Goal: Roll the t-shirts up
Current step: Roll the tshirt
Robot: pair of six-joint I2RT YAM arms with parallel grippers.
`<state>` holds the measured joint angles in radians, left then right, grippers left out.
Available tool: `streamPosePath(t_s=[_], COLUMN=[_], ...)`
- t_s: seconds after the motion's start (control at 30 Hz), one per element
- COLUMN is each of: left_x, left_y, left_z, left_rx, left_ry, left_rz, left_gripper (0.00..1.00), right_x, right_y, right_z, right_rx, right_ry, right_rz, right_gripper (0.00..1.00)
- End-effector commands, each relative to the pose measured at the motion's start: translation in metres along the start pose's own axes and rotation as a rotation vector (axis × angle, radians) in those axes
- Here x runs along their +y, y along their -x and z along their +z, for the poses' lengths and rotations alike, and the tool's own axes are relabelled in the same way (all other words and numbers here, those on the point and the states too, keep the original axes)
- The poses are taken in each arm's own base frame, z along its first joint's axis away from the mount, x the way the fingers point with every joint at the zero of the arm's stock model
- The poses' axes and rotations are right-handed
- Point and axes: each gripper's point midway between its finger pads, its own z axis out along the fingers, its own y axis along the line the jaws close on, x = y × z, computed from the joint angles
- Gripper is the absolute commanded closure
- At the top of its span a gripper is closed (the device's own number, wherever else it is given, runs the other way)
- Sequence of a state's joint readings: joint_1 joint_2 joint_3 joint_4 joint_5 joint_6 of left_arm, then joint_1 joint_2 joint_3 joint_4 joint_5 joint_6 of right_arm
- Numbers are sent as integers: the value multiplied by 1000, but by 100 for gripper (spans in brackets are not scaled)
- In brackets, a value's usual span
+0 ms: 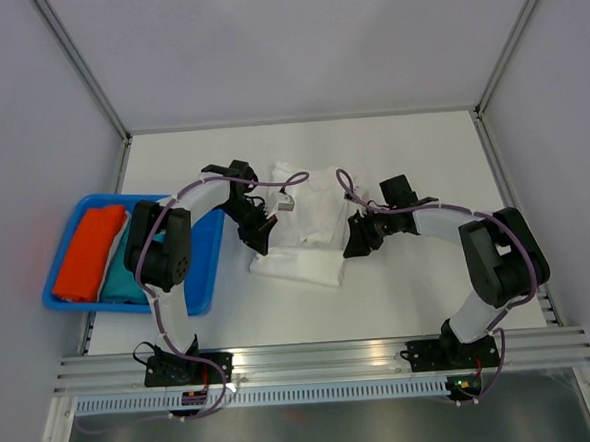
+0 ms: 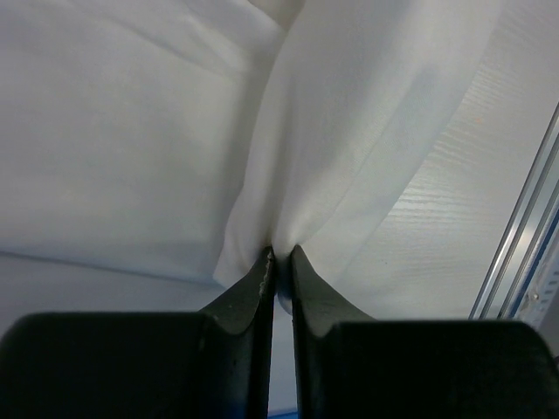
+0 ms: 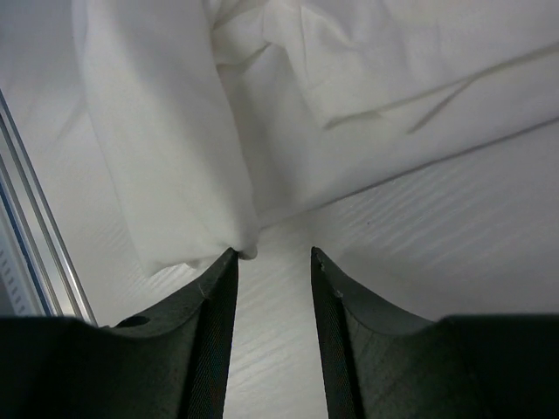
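Inspected left arm [image 1: 198, 197] and right arm [image 1: 435, 217]: finished alike, with white rounded links between bulky black joint housings. Found purple cables [image 1: 157, 229] running loosely along both, looped clear in places. Mounted on black bases [image 1: 189, 371]; noted a small green light [image 1: 451, 382] at the right one. Checked left gripper [image 2: 278, 257] and right gripper [image 3: 275, 255] close up: matt black fingers [image 3: 210, 323], tapered to curved tips, faintly scuffed pale along inner edges. Recorded one round recess [image 3: 131, 321] behind a right finger.
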<state>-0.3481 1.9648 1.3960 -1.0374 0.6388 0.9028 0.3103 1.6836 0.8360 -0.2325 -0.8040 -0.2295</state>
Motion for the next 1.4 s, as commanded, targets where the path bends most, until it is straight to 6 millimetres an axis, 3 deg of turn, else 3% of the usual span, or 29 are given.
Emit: streamPosePath(t_s=[0.0, 0.13, 0.17, 0.2, 0.27, 0.3, 0.37, 0.4, 0.53, 0.73, 0.8, 0.93, 1.07, 1.13, 1.23, 1.3, 1.37], left_x=[13, 11, 11, 12, 13, 15, 16, 17, 16, 26, 36, 78, 102, 101, 85, 61, 39], left_y=[13, 12, 13, 13, 14, 16, 17, 17, 19, 24, 27, 26, 15, 23, 53, 73, 76], left_z=[-6, -6, -6, -6, -7, -8, -9, -10, -12, -22, -31, -48, -49, -56, -83, -101, -96], left_rx=[-36, -42, -44, -47, -50, -53, -51, -53, -57, -73, -92, -125, -77, -101, -184, -250, -265], left_ry=[47, 41, 42, 43, 49, 55, 62, 65, 71, 132, 173, 363, 454, 463, 508, 508, 471], left_rz=[-17, -22, -20, -16, -14, -11, -16, -17, -22, -46, -63, -100, -102, -93, -12, 83, 155], left_gripper=[85, 83, 82, 82, 81, 81, 81, 80, 77, 74, 73, 72, 72, 72, 72, 70, 59], right_x=[10, 25, 34, 37, 62, 85, 100, 104, 76, 49, 45, 37, 35, 36, 37, 39, 38], right_y=[36, 47, 51, 58, 53, 60, 61, 71, 53, 30, 26, 17, 20, 25, 32, 36, 36], right_z=[-19, -36, -40, -39, -24, -12, 2, 8, 34, 52, 54, 58, 56, 56, 54, 54, 55], right_rx=[-98, -135, -159, -194, -196, -222, -241, -286, -256, -182, -172, -150, -159, -164, -168, -176, -175], right_ry=[-45, -68, -59, -65, -43, -5, 27, 22, -33, -108, -120, -144, -156, -158, -159, -153, -152], right_rz=[-53, -33, -52, -70, -135, -193, -188, -201, -83, -7, 7, 25, 19, 7, 0, -3, -5], right_gripper=[55, 55, 58, 66, 74, 79, 84, 87, 94, 98, 98, 99, 98, 98, 97, 97, 97])
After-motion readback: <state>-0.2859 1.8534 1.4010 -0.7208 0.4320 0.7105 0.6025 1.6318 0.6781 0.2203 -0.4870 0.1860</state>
